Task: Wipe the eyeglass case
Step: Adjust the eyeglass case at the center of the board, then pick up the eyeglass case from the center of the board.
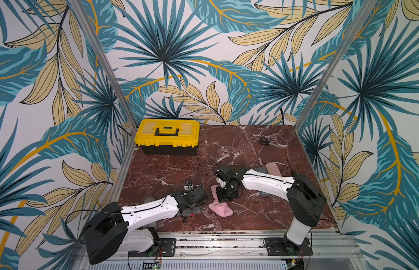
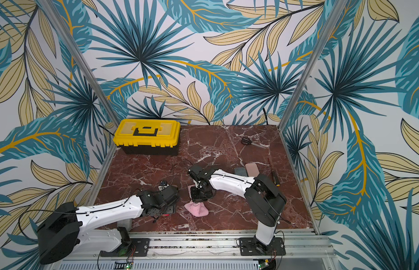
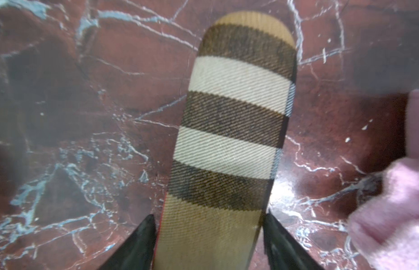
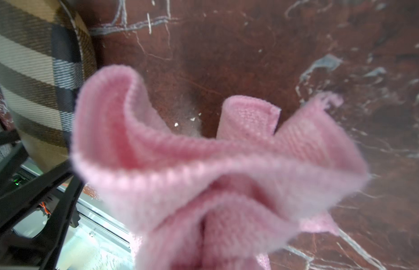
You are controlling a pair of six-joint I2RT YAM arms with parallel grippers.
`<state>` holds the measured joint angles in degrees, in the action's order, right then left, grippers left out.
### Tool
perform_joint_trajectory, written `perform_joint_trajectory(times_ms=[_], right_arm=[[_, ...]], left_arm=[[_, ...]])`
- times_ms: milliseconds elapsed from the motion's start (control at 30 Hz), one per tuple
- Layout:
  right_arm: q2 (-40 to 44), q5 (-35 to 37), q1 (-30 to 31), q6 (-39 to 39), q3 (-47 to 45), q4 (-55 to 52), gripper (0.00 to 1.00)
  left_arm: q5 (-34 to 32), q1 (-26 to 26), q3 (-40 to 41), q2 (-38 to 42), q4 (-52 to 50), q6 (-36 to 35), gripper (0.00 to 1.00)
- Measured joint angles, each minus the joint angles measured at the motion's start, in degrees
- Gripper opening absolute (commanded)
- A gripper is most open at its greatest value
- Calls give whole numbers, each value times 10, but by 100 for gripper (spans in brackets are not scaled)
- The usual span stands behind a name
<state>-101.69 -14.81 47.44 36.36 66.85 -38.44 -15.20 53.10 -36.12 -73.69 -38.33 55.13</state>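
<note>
Red marble tabletop point(image 1: 227, 145), leafy walls: case braced, cloth beside it.
Tan/brown/cream striped fabric eyeglass case point(image 3: 234, 131) lies nr front edge; L gripper point(image 3: 209, 217) jaws hug its end, firmness unclear. R gripper point(image 1: 221, 198) clamps pink knit cloth point(image 1: 221, 209). Prob. light, rigid, grippy: hold its end, wipe top.
</note>
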Motion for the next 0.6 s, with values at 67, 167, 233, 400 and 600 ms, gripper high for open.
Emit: perform_joint_trajectory(times_ms=[67, 167, 233, 400, 600], right_arm=[[0, 0, -5, -1, -1, 0, 0], [0, 0, -17, -5, -1, 0, 0], [1, 0, -28, -7, -2, 0, 0], [8, 0, -54, -11, -3, 0, 0], [9, -3, -62, -13, -7, 0, 0]], left_arm=[[0, 0, 0, -4, 3, -7, 65], [-2, 1, -2, -12, 4, -18, 64], [-4, 2, -7, -20, 0, -25, 64], [-10, 3, -19, -57, 1, -33, 61], [-10, 3, -21, -59, 16, -44, 51]])
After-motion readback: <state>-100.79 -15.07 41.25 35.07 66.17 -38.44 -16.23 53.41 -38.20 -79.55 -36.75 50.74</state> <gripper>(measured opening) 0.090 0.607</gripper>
